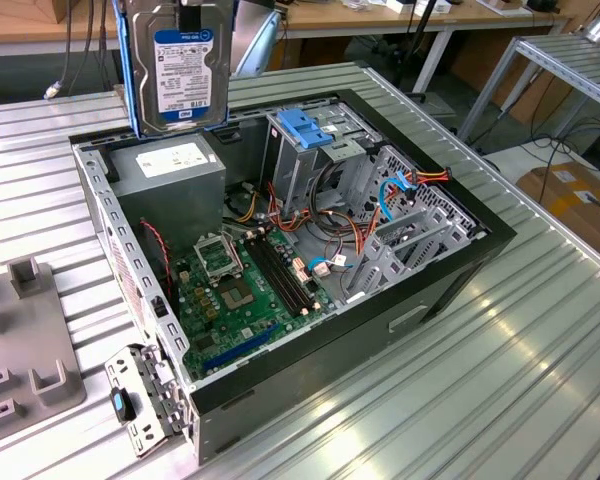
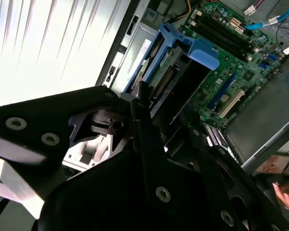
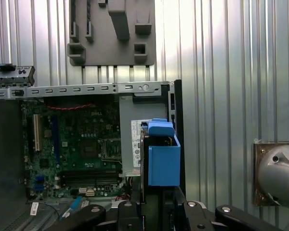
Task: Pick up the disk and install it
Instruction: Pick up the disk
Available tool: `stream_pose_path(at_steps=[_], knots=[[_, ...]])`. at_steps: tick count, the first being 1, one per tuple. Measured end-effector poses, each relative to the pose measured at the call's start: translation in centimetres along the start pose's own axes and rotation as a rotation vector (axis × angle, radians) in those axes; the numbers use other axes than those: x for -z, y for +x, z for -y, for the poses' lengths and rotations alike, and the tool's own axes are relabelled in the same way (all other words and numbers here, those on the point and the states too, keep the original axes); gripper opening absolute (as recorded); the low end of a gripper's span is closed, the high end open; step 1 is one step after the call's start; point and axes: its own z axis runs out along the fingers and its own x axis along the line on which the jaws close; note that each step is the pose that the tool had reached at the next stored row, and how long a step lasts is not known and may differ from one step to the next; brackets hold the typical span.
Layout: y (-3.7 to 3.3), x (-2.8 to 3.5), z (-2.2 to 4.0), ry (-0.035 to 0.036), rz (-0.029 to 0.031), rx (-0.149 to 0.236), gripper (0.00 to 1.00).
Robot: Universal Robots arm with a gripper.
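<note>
Disk of flat rectangular silver metal (image 1: 185, 75), with a white-and-blue printed label and blue plastic side rails, hangs in the air under the black gripper (image 1: 190, 18). The fingers are clamped on its upper end. Its long axis stands upright and its labelled face is turned toward the exterior view, with one blue rail running down the edge at that view's left.

It hangs over the corner of the open black-and-grey computer case (image 1: 480, 238) where the grey power-supply box with a white sticker (image 1: 170, 175) sits. In both wrist views it is seen end-on from above (image 3: 163, 163), with the green motherboard (image 3: 82, 144) lying beyond it inside the case.

The case rests on the ribbed metal table (image 1: 500, 380). A grey moulded fixture block (image 1: 30, 345) lies on the table at the exterior view's left, well apart from the disk.
</note>
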Motion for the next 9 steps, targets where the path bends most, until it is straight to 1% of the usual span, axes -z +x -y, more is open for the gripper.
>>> stream_pose_path(at_steps=[9], knots=[[-0.01,0.00,0.05,-0.0001,-0.0001,0.000,0.35]])
